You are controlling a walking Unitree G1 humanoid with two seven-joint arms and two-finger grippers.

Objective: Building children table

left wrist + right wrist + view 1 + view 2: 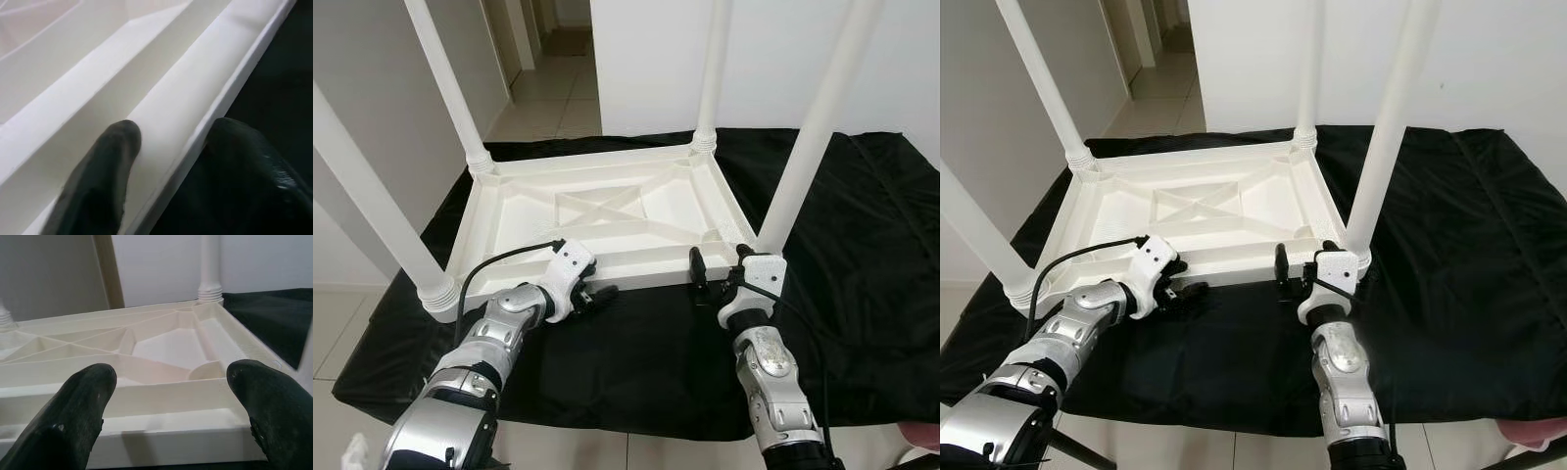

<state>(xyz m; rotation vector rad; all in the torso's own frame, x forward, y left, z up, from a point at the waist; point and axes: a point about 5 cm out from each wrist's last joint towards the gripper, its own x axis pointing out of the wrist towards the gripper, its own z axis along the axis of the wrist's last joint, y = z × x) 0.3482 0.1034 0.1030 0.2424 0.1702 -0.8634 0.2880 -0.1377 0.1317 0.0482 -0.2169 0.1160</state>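
Lying upside down on a black cloth (862,245), the white plastic table (607,211) points its four round, ribbed-collar legs upward. Underside: smooth moulded panel, raised rim, diagonal cross-bracing. Left gripper (597,294), at the near rim: fingers (98,181) straddle the rim edge, one inside the channel, one outside over the cloth, open around it. Right gripper (717,269), at the same near rim beside the near right leg (813,137): fingers (73,416) spread wide, rim between them, untouched.
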